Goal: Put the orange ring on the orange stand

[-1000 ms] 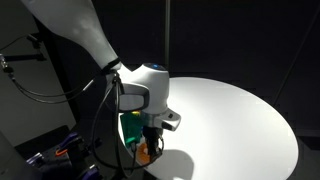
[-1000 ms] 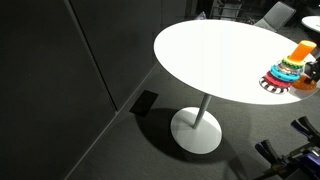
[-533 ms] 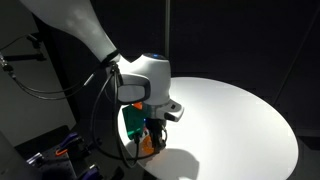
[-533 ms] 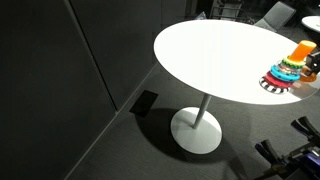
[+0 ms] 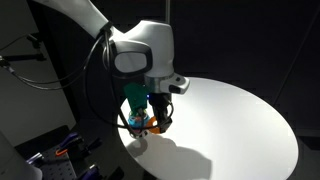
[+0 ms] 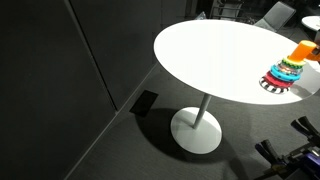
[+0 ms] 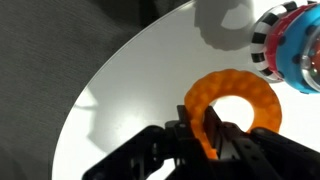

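My gripper point(image 7: 199, 138) is shut on the rim of the orange ring point(image 7: 236, 104) and holds it above the white round table point(image 7: 130, 90). In an exterior view the gripper point(image 5: 152, 120) hangs over the table's near-left edge with the orange ring point(image 5: 146, 127) in its fingers. The stand point(image 6: 288, 72) is a stack of coloured rings on a striped base with an orange top, at the table's edge. In the wrist view it point(image 7: 290, 40) lies up and to the right of the held ring, apart from it. In the view with the arm point(image 5: 133, 101) it is partly hidden behind the gripper.
The white table point(image 6: 215, 55) stands on one pedestal foot point(image 6: 197, 129) on a dark floor. Cables and dark equipment point(image 5: 45, 80) hang to the left of the arm. The table's edge runs close beside the stand.
The gripper has risen from near the table surface, carrying the orange ring up with it. The stack has stayed in place.
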